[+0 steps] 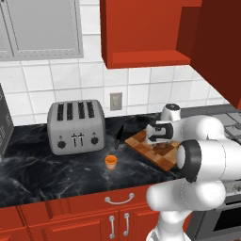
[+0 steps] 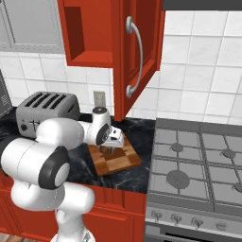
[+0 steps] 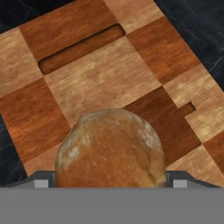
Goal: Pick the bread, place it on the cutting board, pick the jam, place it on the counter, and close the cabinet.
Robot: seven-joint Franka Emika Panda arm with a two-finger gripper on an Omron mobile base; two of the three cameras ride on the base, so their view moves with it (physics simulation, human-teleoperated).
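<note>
**Bread held low over the cutting board, jam waiting on the tabletop**

Starting at the left of your left base view, the grey four-slot toaster is standing on the black marble tabletop, near the tiled wall. Just in front of its right end, the jam is sitting upright on the tabletop, well apart from the board and with nothing touching it.

Moving right, the cutting board is lying flat on the tabletop at an angle, partly hidden by your arm. Your gripper is pointing down over it. In the hand view the bread is sitting close against the camera, between the two jaw tips, with the checkered squares and the slot handle of the board spreading out behind it. The jaws are pinching the bread from both sides. You cannot tell from these pictures whether the loaf is already touching the board or hanging just above it.

In your right base view, the gripper is over the middle of the board, and the stove is lying just beside the board to the right.

Above, the cabinet is standing open: its red door is swinging out toward you, its silver handle facing right.
</note>
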